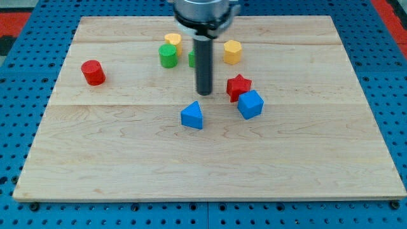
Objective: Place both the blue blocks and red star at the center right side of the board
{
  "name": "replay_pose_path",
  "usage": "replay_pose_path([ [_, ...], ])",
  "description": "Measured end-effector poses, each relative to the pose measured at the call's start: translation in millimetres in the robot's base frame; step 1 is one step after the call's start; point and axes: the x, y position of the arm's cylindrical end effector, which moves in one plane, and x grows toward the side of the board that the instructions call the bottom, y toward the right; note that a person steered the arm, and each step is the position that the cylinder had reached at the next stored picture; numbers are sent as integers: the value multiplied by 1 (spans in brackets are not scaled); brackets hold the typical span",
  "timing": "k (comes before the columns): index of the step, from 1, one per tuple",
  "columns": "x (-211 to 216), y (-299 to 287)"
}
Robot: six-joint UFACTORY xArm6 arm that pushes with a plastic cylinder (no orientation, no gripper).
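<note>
The dark rod's tip (204, 93), with no jaws to open or close, stands just left of the red star block (238, 86), which touches the blue cube (250, 104); the blue triangular block (192, 116) sits below, all mid-board, seemingly awaiting a rightward shove.

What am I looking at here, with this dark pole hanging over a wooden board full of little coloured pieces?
It is a robot arm that ends in a plain rod, with nothing to grasp with; it only pushes. There is one picture, looking down at the board from its near edge. My tip stands near the middle, just above the blue triangle in the view and left of the red star. The blue cube touches the star's lower right. Further up lie two yellow blocks, a green block and another green one half hidden by the rod. A red cylinder sits far left. Nothing is held.
</note>
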Motion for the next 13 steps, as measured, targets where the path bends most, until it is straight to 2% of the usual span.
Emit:
replay_pose_path([
  [2, -10, 108],
  [4, 21, -53],
  [5, 32, 36],
  [6, 24, 98],
  [7, 47, 74],
  [8, 67, 83],
  [10, 34, 124],
  [11, 76, 103],
  [12, 140, 20],
  [13, 115, -62],
])
